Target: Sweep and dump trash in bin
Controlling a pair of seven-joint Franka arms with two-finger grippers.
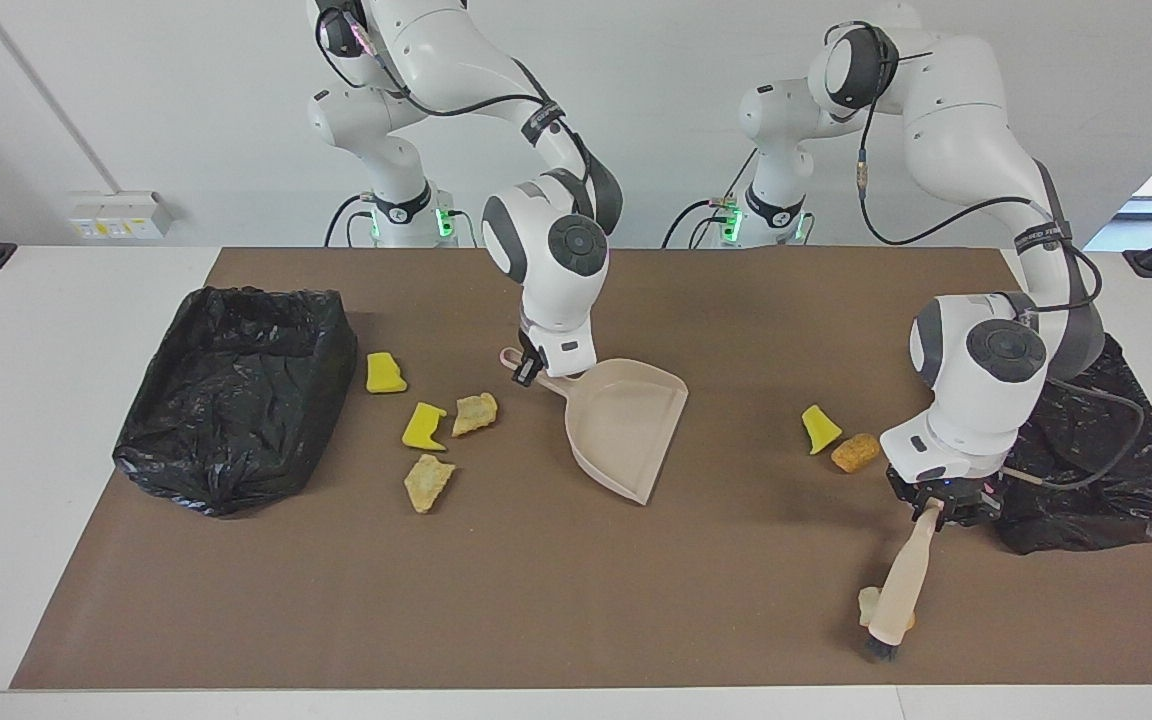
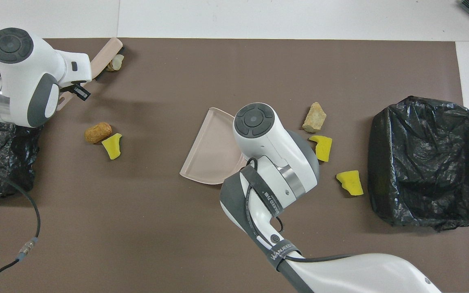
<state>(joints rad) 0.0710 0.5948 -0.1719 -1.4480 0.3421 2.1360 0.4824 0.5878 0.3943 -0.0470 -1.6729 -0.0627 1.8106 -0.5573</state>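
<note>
**A:** Where are my two cameras sitting?

**B:** I've got one high across the bench (image 1: 56,480), facing the robots, far enough back that both arm bases and the wall show along the top. The other hangs above the robots' own end, looking forward and steeply down, closer in, so one arm enters from the left edge and the other from the bottom edge.

**A:** What do they share?

**B:** I see the brown mat (image 1: 536,600) (image 2: 157,228), the beige dustpan (image 1: 626,430) (image 2: 214,150) and both black-lined bins (image 1: 236,395) (image 2: 426,162) in each, only turned half a turn, so one view's left is the other's right.
</note>
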